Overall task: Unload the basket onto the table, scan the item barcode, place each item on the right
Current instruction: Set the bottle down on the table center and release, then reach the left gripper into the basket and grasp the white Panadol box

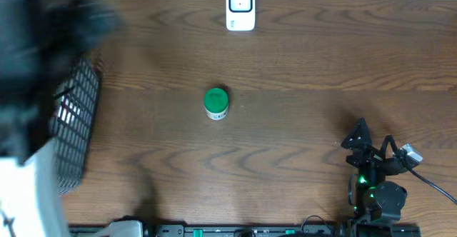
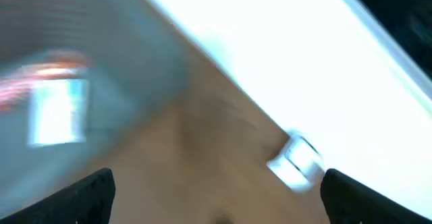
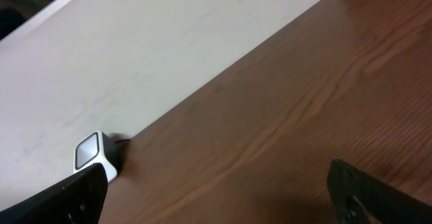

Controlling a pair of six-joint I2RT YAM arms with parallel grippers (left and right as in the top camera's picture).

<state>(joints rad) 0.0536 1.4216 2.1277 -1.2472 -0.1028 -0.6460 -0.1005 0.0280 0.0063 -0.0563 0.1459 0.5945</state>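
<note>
1. The left gripper (image 2: pixel 219 207) was spread wide with nothing between its fingers. The right gripper (image 3: pixel 223 207) was likewise spread and empty, well apart from the scanner (image 1: pixel 240 7), toward the near right of the table (image 1: pixel 307 73).
2. The item, a small green-topped container (image 1: pixel 216 103), stood on bare wood in front of the scanner, a little to its left and clear of it. Neither gripper touched it.
3. We judged the main risk to be the grasp. The container looked round and light, so fingers closing off-centre could tip it or send it rolling away from the scanner.
4. A second risk was a failed read. If the container were lifted with its label turned away from the scanner's window, or a finger covered the code, nothing would register.
5. A third risk lay far to the left of the scanner. There a dark smear, probably the left arm (image 1: pixel 28 66), hung close to a wire basket (image 1: pixel 75 126) and could knock it.
6. We could not find the barcode in any view. Neither wrist camera showed the container. The left wrist picture was badly smeared, and what lay inside the basket was too blurred to name.
</note>
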